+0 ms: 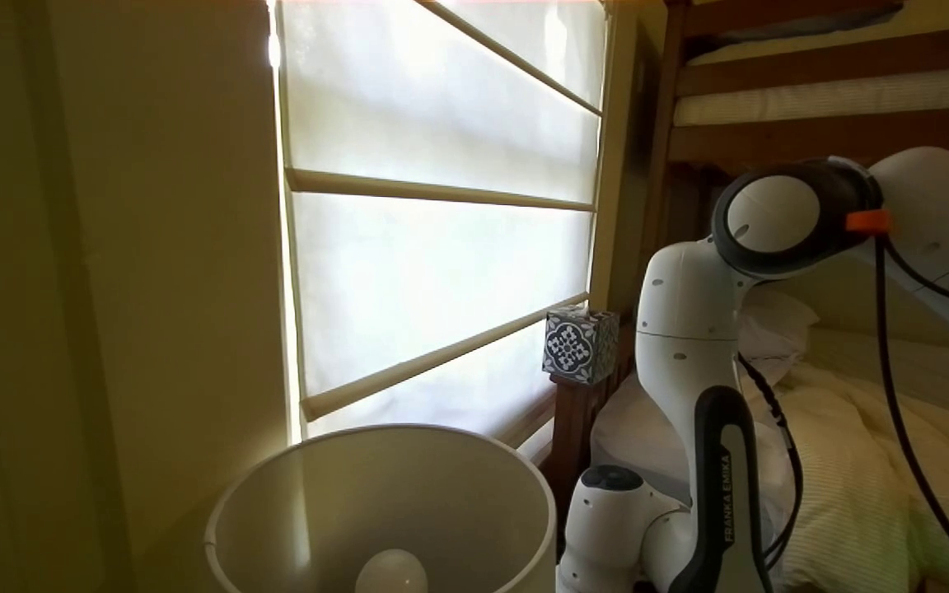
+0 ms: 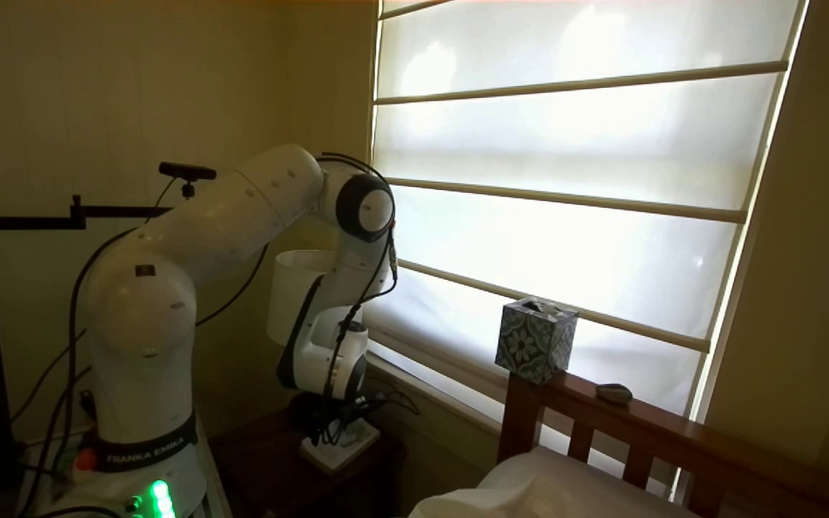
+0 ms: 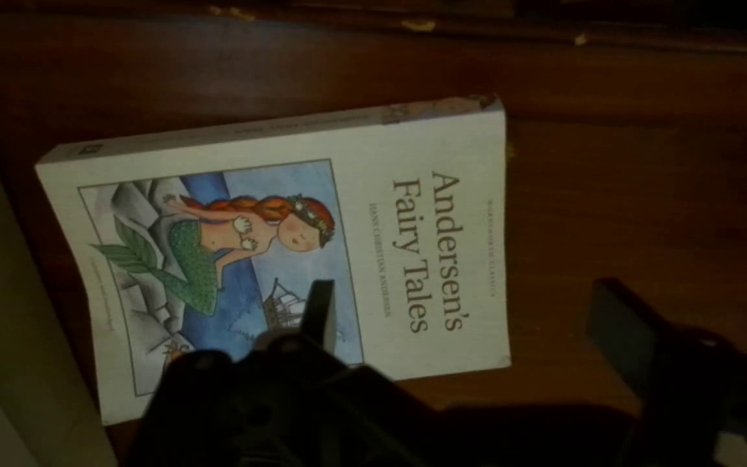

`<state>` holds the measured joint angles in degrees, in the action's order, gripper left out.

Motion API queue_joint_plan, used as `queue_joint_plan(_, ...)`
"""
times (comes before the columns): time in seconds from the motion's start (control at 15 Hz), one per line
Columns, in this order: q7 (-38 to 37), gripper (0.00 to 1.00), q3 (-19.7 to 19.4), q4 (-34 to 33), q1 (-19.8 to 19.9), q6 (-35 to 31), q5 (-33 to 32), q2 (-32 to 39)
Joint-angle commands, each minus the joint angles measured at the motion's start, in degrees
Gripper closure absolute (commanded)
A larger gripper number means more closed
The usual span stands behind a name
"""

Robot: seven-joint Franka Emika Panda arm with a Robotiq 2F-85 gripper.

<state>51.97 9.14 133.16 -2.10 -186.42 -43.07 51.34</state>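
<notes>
My gripper (image 3: pixel 464 285) is open, with its two dark fingers wide apart and nothing between them. It points down over a paperback book (image 3: pixel 296 259) titled "Andersen's Fairy Tales", with a mermaid on the cover. The book lies flat on a dark wooden nightstand (image 3: pixel 639 194). In the wrist view the left finger overlaps the cover picture and the right finger is over bare wood past the book's edge. In an exterior view the gripper (image 2: pixel 324 421) is a dark shape just above the book (image 2: pixel 342 450); contact cannot be told. In an exterior view (image 1: pixel 606 527) it is below the picture's edge.
A lamp with a white shade (image 1: pixel 384 469) stands close to the arm; it also shows behind it (image 2: pixel 288 295). A patterned tissue box (image 2: pixel 535 338) sits on the bed's headboard post, beside a small stone-like object (image 2: pixel 614 393). A blind-covered window (image 1: pixel 441 272) is behind.
</notes>
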Motion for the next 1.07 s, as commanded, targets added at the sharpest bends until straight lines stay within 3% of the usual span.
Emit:
queue_joint_plan(0.0, 0.4, 0.0, -2.2, -3.7, -5.1, -3.4, -0.1, 2.8)
queue_joint_plan(0.2, 1.0, 0.0, -1.8, -5.6, -5.9, -5.3, -0.4, 5.0)
queue_joint_plan(0.6, 2.8, 0.0, 0.8, -9.9, -1.6, -9.3, -3.9, 10.5)
queue_joint_plan(1.0, 7.2, 0.0, 7.4, -13.8, 6.6, -7.5, -8.7, 15.9)
